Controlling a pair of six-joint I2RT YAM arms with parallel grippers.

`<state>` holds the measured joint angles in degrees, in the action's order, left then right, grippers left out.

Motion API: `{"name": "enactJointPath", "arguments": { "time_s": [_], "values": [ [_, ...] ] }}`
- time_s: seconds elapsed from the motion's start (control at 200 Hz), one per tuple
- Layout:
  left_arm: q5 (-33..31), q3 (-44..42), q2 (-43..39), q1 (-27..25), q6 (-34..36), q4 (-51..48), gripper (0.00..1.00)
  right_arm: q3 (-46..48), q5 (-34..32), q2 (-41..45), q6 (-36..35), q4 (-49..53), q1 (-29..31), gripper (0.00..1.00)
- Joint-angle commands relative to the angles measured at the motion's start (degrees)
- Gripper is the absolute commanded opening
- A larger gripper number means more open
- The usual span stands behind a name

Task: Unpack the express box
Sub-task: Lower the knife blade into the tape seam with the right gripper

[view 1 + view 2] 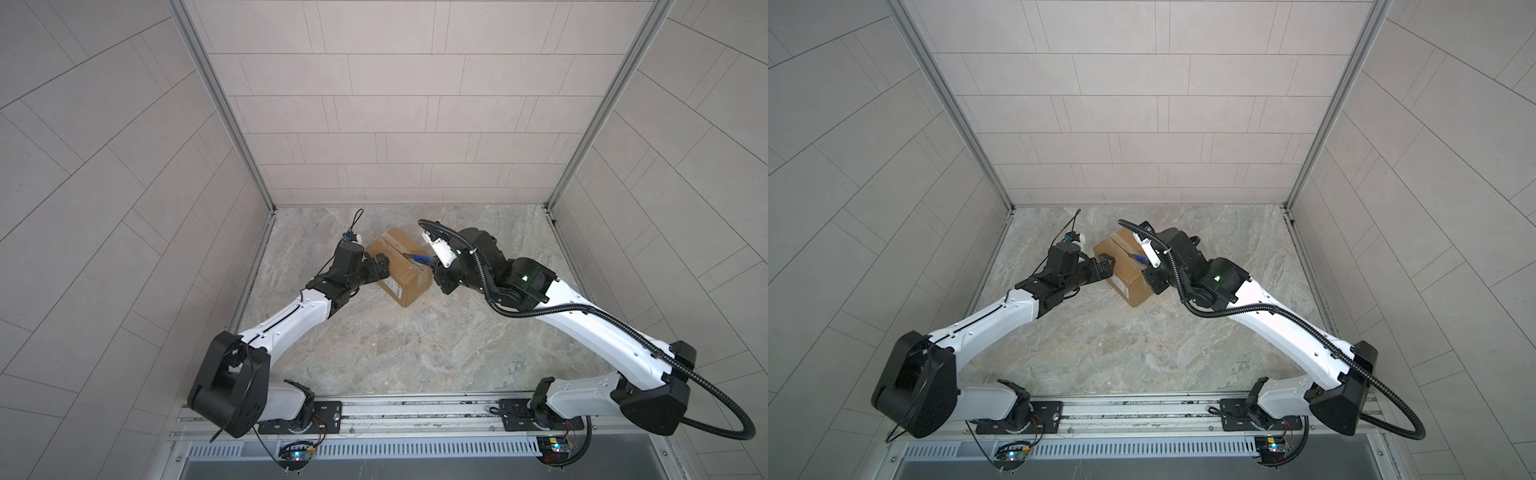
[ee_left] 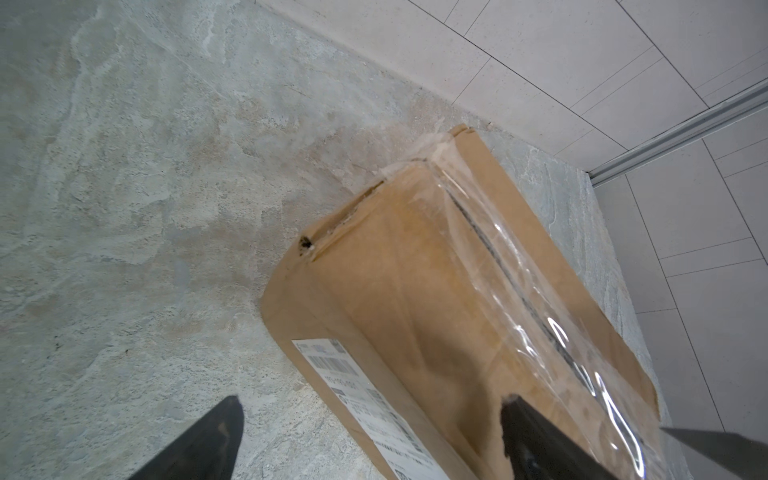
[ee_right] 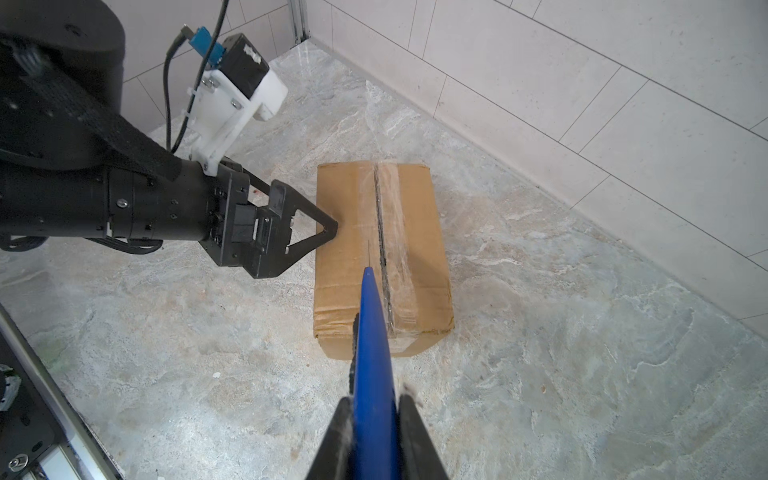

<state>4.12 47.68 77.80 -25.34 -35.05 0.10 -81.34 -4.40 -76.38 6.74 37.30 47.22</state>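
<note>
The express box point(image 1: 409, 278) lies toward the back of the stone tabletop point(image 1: 415, 353), about midway across, set askew with its flaps closed. Clear tape point(image 3: 397, 232) runs the length of its top. Both wrist views show a dark slit along the seam under that tape, which the top views are too small to resolve. The white shipping label point(image 2: 365, 407) sits on the long side facing the left arm. It shows in both top views and in the left wrist view but is hidden from the right wrist camera. Only the left wrist view shows a ragged tear point(image 2: 340, 216), ending in a small hole, along one end edge of the top.

The left gripper point(image 1: 381, 268) meets the box at the upper edge of the label side. Its jaws stand wide apart. In the left wrist view one finger point(image 2: 540, 440) is over the top face and the other hangs over bare table, clear of the label side, so nothing is clamped.

The right gripper point(image 3: 374, 399) is closed tight on the blue utility knife point(image 3: 372, 332), whose nose points along the box top. The right wrist view shows a thin blade point(image 3: 368, 253) reaching over the top face just beside the seam; whether it touches the cardboard cannot be told. In both top views the knife is only a small blue sliver above the box's right side.
</note>
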Motion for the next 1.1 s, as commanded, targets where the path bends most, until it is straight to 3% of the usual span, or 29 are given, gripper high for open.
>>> {"name": "enactJointPath", "arguments": {
  "time_s": [0.0,0.496,1.091],
  "values": [
    [-1.82,0.15,0.19,0.2,0.25,0.07,1.0,-2.43,-1.82,-2.03,-2.37,-1.32,0.41,0.0],
    [-0.67,2.42,-0.24,0.21,-0.28,1.22,1.0,-6.23,-4.21,-7.9,-6.33,-5.21,0.5,0.0],
    [-3.81,6.05,5.84,0.56,0.07,-1.48,1.0,-6.9,-3.57,-10.5,-8.68,-6.47,0.24,0.0]
  ]
}}
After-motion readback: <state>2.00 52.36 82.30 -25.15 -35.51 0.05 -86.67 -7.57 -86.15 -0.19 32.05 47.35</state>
